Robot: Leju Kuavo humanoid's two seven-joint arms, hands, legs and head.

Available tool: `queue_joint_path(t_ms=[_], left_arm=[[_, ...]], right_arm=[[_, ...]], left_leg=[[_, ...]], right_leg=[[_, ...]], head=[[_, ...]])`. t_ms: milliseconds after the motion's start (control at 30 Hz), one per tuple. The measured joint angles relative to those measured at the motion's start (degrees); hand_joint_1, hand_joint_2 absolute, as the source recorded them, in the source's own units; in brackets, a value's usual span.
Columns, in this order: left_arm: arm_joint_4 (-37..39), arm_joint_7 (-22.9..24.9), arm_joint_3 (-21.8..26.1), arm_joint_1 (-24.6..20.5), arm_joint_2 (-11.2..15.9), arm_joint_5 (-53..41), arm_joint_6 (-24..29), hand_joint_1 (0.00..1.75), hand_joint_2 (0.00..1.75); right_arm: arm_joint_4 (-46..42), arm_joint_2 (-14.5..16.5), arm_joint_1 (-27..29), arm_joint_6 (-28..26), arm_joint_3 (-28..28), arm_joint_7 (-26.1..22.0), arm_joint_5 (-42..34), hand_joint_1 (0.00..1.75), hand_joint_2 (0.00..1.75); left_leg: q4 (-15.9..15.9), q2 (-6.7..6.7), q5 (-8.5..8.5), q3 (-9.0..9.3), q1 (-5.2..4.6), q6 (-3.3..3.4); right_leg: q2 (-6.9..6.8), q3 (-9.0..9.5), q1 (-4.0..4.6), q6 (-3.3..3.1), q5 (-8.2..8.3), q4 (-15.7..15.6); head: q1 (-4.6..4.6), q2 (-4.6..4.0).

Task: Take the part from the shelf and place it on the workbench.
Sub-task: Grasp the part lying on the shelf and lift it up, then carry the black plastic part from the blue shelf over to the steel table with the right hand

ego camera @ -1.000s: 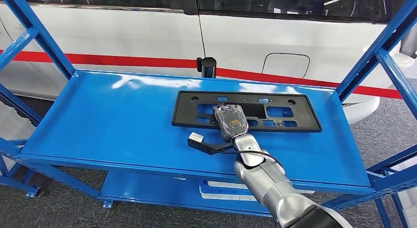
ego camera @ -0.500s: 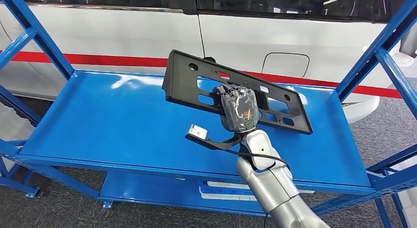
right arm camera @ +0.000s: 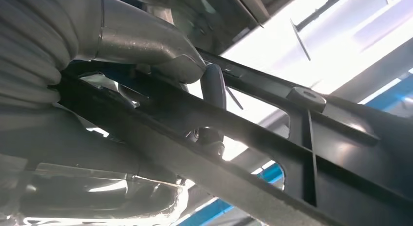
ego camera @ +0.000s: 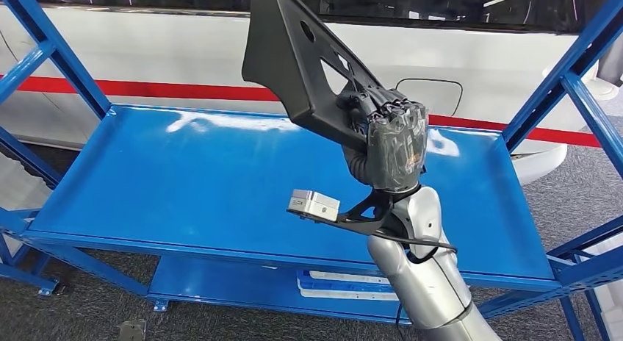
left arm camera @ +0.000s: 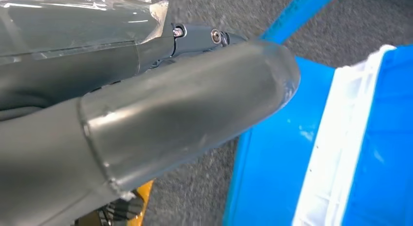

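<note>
**Part clear of the shelf, gripped along one long edge**

We had the part [ego camera: 297, 58], a long, flat black plastic frame with cut-outs and mounting holes, up in the upper middle of the head view, clear above the blue shelf [ego camera: 184, 179] and tilted steeply, its far end reaching the frame's top edge. Our right hand [ego camera: 389, 142] gripped it near the middle of one long edge, fingers [ego camera: 375, 106] wrapped over the rim. In the right wrist view the thumb [right arm camera: 146, 43] lay against the part's ribbed back [right arm camera: 341, 153], and a dark finger [right arm camera: 213, 87] poked through one of the openings.

We judged the part light and fairly stiff, since one hand carried it by the edge without visible sag. It looked smooth, so likely slippery, and its length past the grip would give it leverage to twist in the fingers. Our hold near its middle, through a cut-out, seemed to us the safer one.

The right forearm [ego camera: 415, 275] rose from the lower right of the head view, nearly upright, with the wrist bent so that the back of the hand faced the camera. Of our left hand [left arm camera: 146, 109] we saw grey covers close up in the left wrist view, and could not tell whether it was open or closed.
</note>
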Motion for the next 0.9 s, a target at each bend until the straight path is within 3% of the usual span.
queue_joint_path(t_ms=[533,900], left_arm=[[-0.02,4.44,-2.88,-3.19,-1.05,0.43,-6.51,0.00,0.00],[-0.02,4.49,-3.71,-3.38,-1.08,0.22,-6.92,0.00,0.00]], right_arm=[[-7.31,-0.90,0.44,1.74,1.19,2.22,1.01,1.75,1.75],[-7.83,-0.88,0.66,1.74,1.37,2.22,0.39,1.75,1.75]], left_leg=[[0.00,0.01,0.00,0.00,0.00,0.00],[0.00,0.01,0.00,0.00,0.00,0.00]], right_leg=[[0.00,0.01,0.01,0.00,0.00,0.00],[0.00,0.00,0.00,0.00,0.00,0.00]], head=[[0.01,0.00],[0.01,0.00]])
